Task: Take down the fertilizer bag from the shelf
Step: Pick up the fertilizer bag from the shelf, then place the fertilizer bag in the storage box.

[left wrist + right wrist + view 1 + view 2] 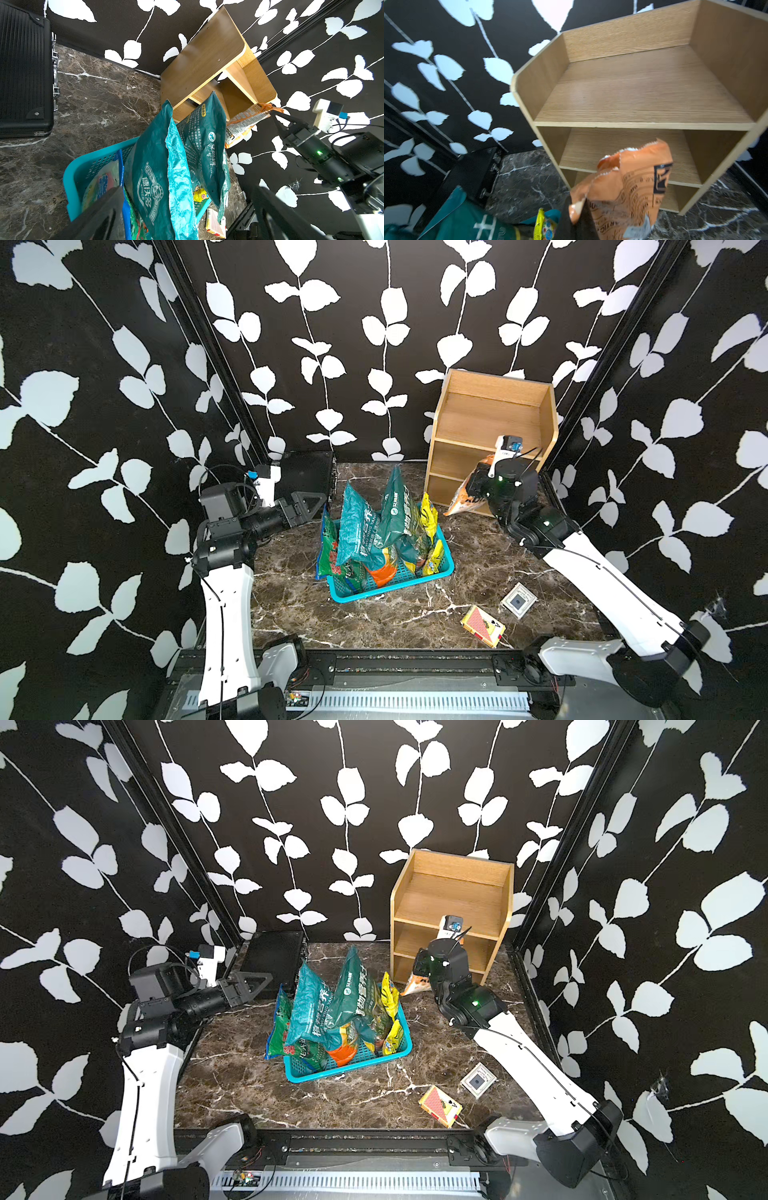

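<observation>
The orange fertilizer bag point(462, 501) point(414, 984) point(629, 187) hangs just in front of the lower tiers of the light-brown wooden shelf point(490, 414) point(449, 898) point(643, 87). My right gripper point(581, 207) point(274, 113) is shut on the bag's top edge. All the shelf boards that show in the right wrist view are bare. The left wrist view shows the bag point(243, 122) hanging from my right gripper. My left gripper point(309, 502) point(253, 984) point(187, 207) stands open and empty, by the basket's far left corner.
A blue basket point(446, 568) point(405, 1044) mid-table holds several upright green and teal bags point(361, 526). A black case point(305, 477) stands at the back left. A red card box point(482, 624) and a small square packet point(518, 600) lie at the front right.
</observation>
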Robot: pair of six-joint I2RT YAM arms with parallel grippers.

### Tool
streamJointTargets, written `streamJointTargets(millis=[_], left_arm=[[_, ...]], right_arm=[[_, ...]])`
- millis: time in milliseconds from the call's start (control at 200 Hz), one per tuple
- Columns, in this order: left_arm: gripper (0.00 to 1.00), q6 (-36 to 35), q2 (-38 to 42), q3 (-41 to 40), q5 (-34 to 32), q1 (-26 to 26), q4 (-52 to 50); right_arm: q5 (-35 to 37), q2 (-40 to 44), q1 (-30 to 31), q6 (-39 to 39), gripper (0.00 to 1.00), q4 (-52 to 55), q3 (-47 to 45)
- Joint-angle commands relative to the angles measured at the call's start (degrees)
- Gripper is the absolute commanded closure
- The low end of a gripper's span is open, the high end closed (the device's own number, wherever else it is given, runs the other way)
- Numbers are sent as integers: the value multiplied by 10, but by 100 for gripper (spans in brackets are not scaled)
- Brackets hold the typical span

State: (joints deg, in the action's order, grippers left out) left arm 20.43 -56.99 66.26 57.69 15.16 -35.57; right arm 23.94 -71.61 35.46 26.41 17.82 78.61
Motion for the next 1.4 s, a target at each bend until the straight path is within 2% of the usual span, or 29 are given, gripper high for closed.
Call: streamJointTargets(millis=[0,215,460,580,740,1010,1395], left_arm=[[1,0,2,-5,11,2,13],[1,0,3,-6,10,2,13],[1,0,3,-6,10,1,13],[1,0,3,-6,10,2,12],[1,0,3,-6,11,2,13],[1,-1,3,-5,12,2,12],[1,0,3,-6,12,2,13]], right_arm=[[-73,10,10,-16,100,-34,64],[-98,44,51,-26,100,-21,60],[-70,84,134,-44,100,0,61],[-30,79,192,-68,100,17,82],[59,59,285,-111,100,26,108],[137,34,389,-147,100,3,115],[170,-48,404,-137,100,-2,118]])
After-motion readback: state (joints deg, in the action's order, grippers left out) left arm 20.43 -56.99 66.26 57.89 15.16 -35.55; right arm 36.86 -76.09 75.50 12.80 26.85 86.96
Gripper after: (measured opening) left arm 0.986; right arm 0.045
